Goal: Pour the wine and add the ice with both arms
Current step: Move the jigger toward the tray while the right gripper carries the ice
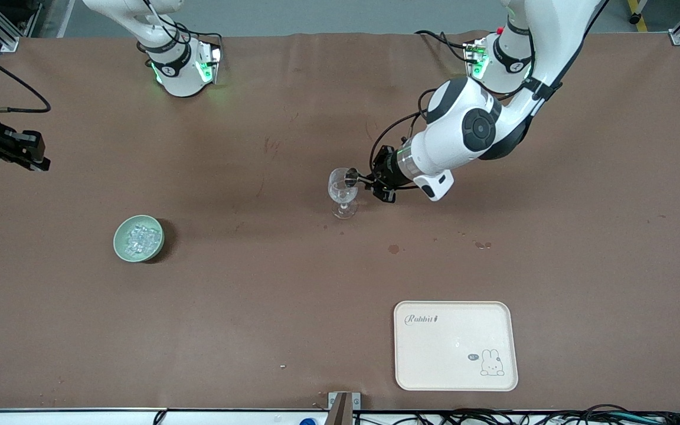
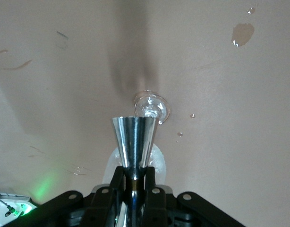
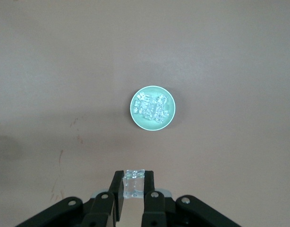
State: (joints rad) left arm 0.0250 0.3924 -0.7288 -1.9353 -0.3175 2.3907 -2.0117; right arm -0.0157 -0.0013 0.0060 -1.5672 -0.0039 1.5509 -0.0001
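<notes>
A clear stemmed glass (image 1: 343,195) stands mid-table. My left gripper (image 1: 369,180) is shut on a small shiny metal measuring cup (image 1: 352,175), tipped on its side with its mouth at the glass's rim. In the left wrist view the cup (image 2: 134,139) flares out from the gripper (image 2: 134,182), with the glass's foot (image 2: 152,108) below it. The ice (image 1: 138,237) is heaped in a pale green bowl (image 1: 121,248) toward the right arm's end. My right gripper (image 1: 36,160) is high over that end of the table, shut on one ice cube (image 3: 134,183). The bowl (image 3: 138,120) and its ice (image 3: 152,106) show far below it.
A cream tray (image 1: 455,345) with a rabbit print lies near the front camera's edge, toward the left arm's end. Small dark wet spots (image 1: 394,249) mark the brown cloth between the glass and the tray. Both arm bases stand along the table's edge farthest from the camera.
</notes>
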